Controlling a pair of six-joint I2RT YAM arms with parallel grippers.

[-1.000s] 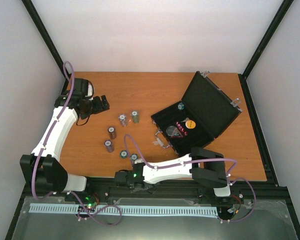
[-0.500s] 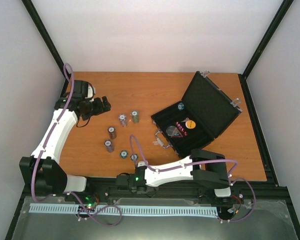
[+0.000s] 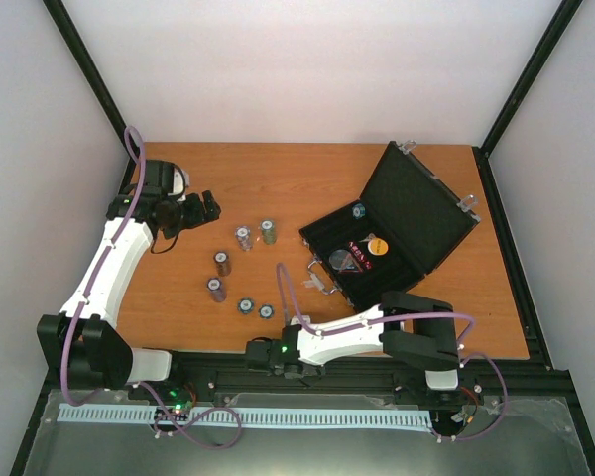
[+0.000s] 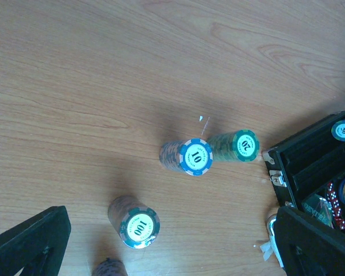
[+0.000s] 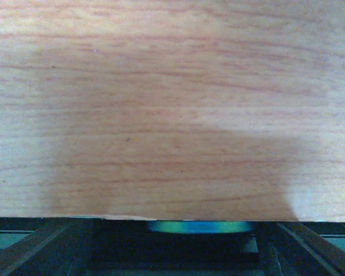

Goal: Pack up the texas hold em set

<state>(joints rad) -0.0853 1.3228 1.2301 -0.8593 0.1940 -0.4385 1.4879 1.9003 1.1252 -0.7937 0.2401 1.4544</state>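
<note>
The black case lies open at the right of the table, lid up, with cards and a yellow disc inside; its corner shows in the left wrist view. Several chip stacks stand left of it. The left wrist view shows the "10" stack, the "20" stack and the "100" stack. My left gripper is open and empty, hovering left of the stacks. My right gripper sits low at the table's near edge, its fingers spread, with a blurred blue-green strip between them.
Two flat chips lie near the front edge, close to the right gripper. A silver handle sticks out from the case toward the stacks. Black frame posts stand at the back corners.
The right gripper has slid to the right along the table's near edge. The left gripper has barely shifted. The chip stacks and the case have not moved.
</note>
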